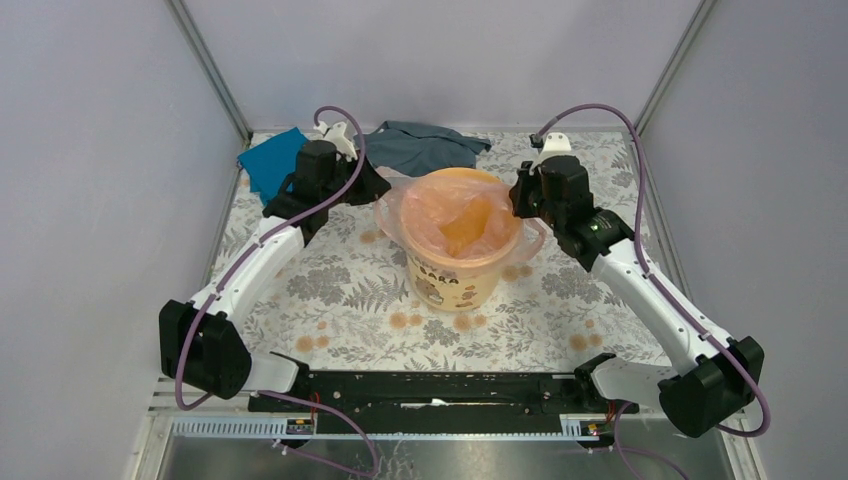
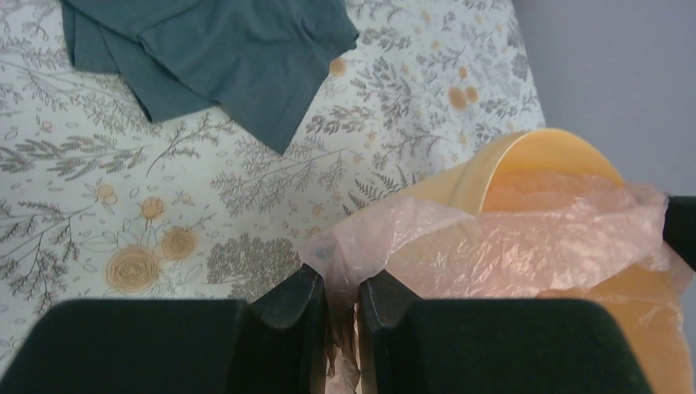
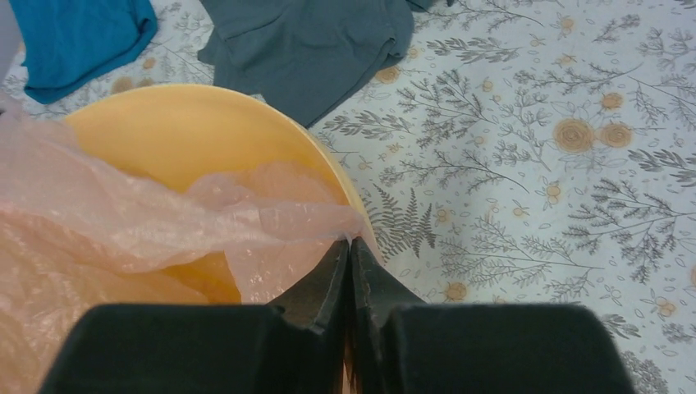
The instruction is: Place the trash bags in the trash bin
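The left gripper [image 2: 332, 289] is pinched down on the trash bag [image 2: 509, 246] at the left rim of the trash bin [image 1: 455, 282]. A fold of the wrinkly pale pink film is caught in the narrow slit between its two black fingers. The right gripper [image 3: 350, 253] is closed too, fingertips pressed together on the bag's edge at the bin's right rim, just outside the wall. Between the two grips the film spans the mouth of the bin. It drapes over the rim on the left and right and sags into the yellow-orange interior, where bare plastic shows at the centre. Part of the bin's far rim shows uncovered. The bin stands upright on the flower-printed table [image 1: 340, 290], between the two arms. Beyond the bin lies a crumpled grey cloth [image 1: 425, 147], near its far rim but apart from it. A teal cloth [image 1: 272, 160] lies beyond and to the left of the bin, partly behind the left arm.
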`<state>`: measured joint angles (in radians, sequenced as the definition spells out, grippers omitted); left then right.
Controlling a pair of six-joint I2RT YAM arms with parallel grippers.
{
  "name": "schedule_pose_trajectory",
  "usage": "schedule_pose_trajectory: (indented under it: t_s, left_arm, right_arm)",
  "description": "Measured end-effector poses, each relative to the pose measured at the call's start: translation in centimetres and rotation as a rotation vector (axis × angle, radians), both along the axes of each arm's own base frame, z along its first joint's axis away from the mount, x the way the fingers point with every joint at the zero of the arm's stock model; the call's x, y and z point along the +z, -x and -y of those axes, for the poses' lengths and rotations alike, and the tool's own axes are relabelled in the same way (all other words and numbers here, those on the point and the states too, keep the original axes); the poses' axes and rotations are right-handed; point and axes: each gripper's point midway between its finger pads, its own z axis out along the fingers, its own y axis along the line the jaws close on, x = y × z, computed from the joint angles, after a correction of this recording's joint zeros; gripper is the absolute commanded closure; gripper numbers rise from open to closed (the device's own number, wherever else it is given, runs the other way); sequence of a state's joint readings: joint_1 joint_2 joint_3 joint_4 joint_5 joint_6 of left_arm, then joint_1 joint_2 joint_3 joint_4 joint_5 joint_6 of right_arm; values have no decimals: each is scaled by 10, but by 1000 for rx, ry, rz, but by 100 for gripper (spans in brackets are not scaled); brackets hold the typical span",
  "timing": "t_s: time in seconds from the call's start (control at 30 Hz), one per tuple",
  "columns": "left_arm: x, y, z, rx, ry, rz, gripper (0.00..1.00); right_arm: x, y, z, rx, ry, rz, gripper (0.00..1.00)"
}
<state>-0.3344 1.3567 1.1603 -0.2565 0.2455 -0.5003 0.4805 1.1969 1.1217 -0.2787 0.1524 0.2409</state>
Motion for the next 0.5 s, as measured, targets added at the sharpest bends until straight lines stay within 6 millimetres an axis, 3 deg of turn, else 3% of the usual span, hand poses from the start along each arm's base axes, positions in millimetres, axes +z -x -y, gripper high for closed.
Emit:
schedule_pose_trajectory:
  t_s: [0.1,0.2,0.33,0.5]
  left_arm:
    - [7,-6,0,8,38,24,81]
    - [12,-8,0,7,56,38,81]
    - [11,-9,2,6,76,41,83]
    - [7,-11,0,21,90,21,85]
  right_arm:
    - [7,-1,-4,17,-20,3,72]
    - [19,-1,-5,25,-34,22,69]
    - [27,0,-1,20,-29,42,94]
    - [24,-3,0,11,-25,39,98]
